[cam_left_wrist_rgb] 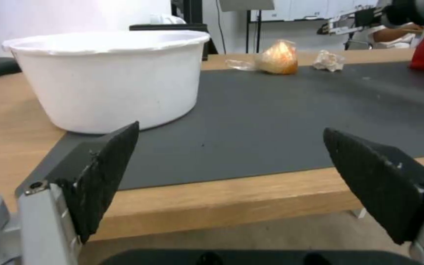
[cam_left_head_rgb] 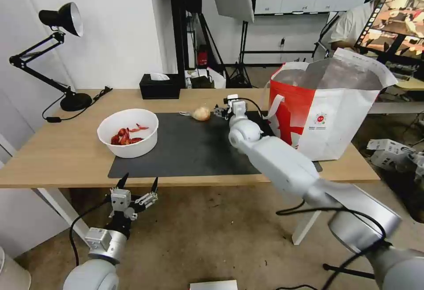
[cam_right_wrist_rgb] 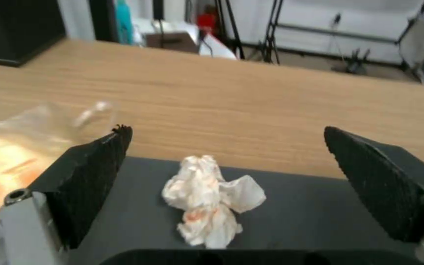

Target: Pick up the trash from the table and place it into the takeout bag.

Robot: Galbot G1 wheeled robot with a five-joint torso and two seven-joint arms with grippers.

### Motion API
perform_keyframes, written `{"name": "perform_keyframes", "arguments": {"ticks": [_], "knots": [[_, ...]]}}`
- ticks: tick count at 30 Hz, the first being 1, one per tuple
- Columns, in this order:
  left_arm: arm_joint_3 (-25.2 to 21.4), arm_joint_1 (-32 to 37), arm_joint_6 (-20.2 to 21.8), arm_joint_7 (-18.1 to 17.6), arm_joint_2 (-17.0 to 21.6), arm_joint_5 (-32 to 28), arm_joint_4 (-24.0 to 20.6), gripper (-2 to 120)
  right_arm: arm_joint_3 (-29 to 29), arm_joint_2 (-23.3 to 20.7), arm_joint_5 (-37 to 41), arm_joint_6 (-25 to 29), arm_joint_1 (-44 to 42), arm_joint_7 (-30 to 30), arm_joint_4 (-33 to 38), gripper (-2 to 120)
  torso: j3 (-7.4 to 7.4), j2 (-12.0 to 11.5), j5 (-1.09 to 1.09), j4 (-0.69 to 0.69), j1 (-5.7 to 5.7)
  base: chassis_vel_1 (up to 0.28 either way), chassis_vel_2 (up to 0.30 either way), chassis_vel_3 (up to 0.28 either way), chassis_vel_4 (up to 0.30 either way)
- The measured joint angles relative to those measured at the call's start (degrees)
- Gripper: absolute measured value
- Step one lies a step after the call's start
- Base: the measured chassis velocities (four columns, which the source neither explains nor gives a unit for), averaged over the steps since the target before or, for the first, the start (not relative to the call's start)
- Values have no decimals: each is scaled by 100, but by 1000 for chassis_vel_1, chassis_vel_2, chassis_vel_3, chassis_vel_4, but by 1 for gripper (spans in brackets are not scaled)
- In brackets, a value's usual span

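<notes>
A white bowl (cam_left_head_rgb: 128, 131) (cam_left_wrist_rgb: 109, 77) of red crayfish shells stands on the dark mat (cam_left_head_rgb: 194, 148) of the table (cam_left_head_rgb: 53, 148). A small clear bag with a yellowish lump (cam_left_head_rgb: 201, 113) (cam_left_wrist_rgb: 278, 58) lies at the mat's far edge. Beside it is a crumpled white tissue (cam_right_wrist_rgb: 212, 200) (cam_left_wrist_rgb: 328, 60). My right gripper (cam_left_head_rgb: 220, 110) (cam_right_wrist_rgb: 225, 129) hangs open just above the tissue, one finger on each side. The red-and-white takeout bag (cam_left_head_rgb: 327, 113) stands open to the right of that arm. My left gripper (cam_left_head_rgb: 140, 178) (cam_left_wrist_rgb: 230, 128) is open at the table's front edge, facing the bowl.
A black desk lamp (cam_left_head_rgb: 66, 20) stands at the table's far left, with its cable trailing on the wood. A black tissue box (cam_left_head_rgb: 160, 85) sits at the back edge. Stands and cables fill the room behind, and white clutter (cam_left_head_rgb: 388, 150) lies on the floor at the right.
</notes>
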Motion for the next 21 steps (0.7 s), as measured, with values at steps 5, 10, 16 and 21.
{"name": "perform_keyframes", "arguments": {"ticks": [5,10,16,21], "knots": [[4,-4,-3,0,4,1,4,100,243,286,-125,-94,99,-159,-536,100,0,0,0,0,0,0,0,0,0],[5,1,-11,0,7,2,-14,100,317,334,-163,-245,74,-179,-579,100,-1,1,0,-1,-1,0,0,0,0],[4,13,-18,0,0,2,-14,100,329,396,-52,-619,53,-97,-497,100,-1,1,1,0,-1,0,0,0,0],[5,12,-19,-1,9,2,-21,100,347,465,22,-841,53,-63,-477,100,-1,1,1,0,-1,0,0,0,0]]}}
